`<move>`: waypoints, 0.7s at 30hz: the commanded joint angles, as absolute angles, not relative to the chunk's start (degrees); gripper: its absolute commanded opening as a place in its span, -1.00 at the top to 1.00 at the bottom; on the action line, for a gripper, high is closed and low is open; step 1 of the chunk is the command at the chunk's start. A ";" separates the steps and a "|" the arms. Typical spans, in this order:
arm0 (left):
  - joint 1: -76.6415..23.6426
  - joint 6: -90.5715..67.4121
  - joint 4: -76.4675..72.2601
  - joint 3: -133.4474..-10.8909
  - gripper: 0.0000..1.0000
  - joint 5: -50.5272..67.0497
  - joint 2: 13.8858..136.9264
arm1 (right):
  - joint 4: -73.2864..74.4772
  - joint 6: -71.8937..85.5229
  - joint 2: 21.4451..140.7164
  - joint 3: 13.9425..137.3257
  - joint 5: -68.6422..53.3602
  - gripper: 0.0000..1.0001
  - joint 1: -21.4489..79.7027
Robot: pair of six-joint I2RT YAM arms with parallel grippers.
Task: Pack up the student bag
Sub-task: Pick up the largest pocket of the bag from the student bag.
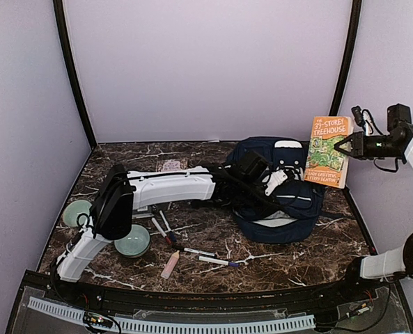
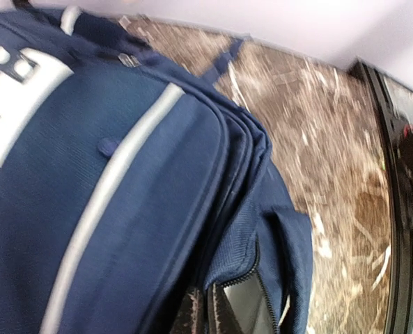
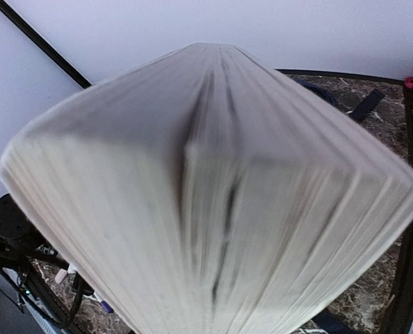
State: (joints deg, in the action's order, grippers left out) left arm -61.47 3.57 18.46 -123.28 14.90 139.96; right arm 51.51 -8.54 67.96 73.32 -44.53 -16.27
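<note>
Table, top view: you look down on one flat, glossy table (image 1: 290,268), dark brown and veined in white like marble.
Student bag, top view: one student bag (image 1: 290,209) of navy woven fabric, soft and slumped, with pale grey stripes and patches. It lies on the table right of centre.
Left gripper, top view: your left gripper (image 1: 274,182) is down on the bag's upper face, at the end of the white-shelled arm that reaches across the table.
Right gripper, top view: your right gripper (image 1: 342,145) is clamped on the right edge of one paperback book (image 1: 328,151). The cover is glossy orange and green, and the book is upright, off the table, at the bag's right.
Bowls, top view: two round, smooth, pale green bowls (image 1: 132,241) sit near the left arm's base.
Pens, top view: four slim white marker pens (image 1: 200,252) with dark caps, as best you can count, lie loose to the left of the bag. One stubby peach-pink tube (image 1: 170,264) lies among them.
Bag, left wrist view: coarse navy weave fills your frame, crossed by one grey stripe and edged with zip teeth. Marble shows beyond.
Jaws, left wrist view: they are closed together. You cannot tell whether any fabric is caught between them.
Book, right wrist view: a fanned block of cream page edges, blurred, fills the frame and hides the fingers.
</note>
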 commanded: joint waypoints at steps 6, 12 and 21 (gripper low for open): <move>-55.79 -2.56 3.71 -128.63 1.00 10.49 135.93 | 51.75 -9.86 64.78 72.42 -64.31 1.00 -16.46; -53.51 -2.82 -2.93 -128.18 1.00 8.85 135.42 | 65.22 -23.69 65.22 74.74 -75.15 1.00 -15.43; -50.15 -6.78 -10.12 -128.36 1.00 9.95 134.88 | 60.27 -19.15 63.59 61.39 -72.99 1.00 -9.27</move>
